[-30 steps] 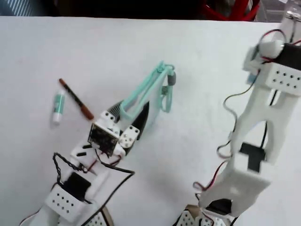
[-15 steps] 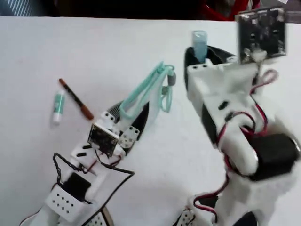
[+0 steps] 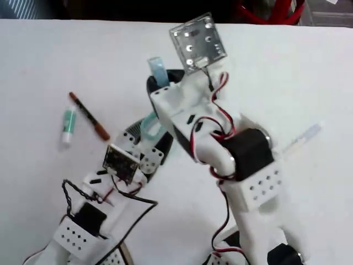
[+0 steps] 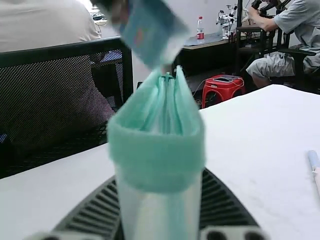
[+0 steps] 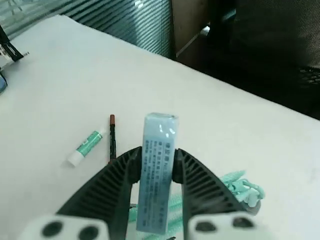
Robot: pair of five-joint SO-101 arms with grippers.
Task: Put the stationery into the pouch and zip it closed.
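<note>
The left gripper (image 4: pixel 159 205) clamps the pouch (image 4: pixel 156 145); the right gripper (image 5: pixel 156 167), pinching a blue block (image 5: pixel 156 170), hangs just above the pouch's mouth.

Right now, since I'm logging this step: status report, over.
Left tool shut on pouch. Right tool shut on blue block, over pouch. Brown pencil and glue stick on table, off to the side; nothing seen blocking.
</note>
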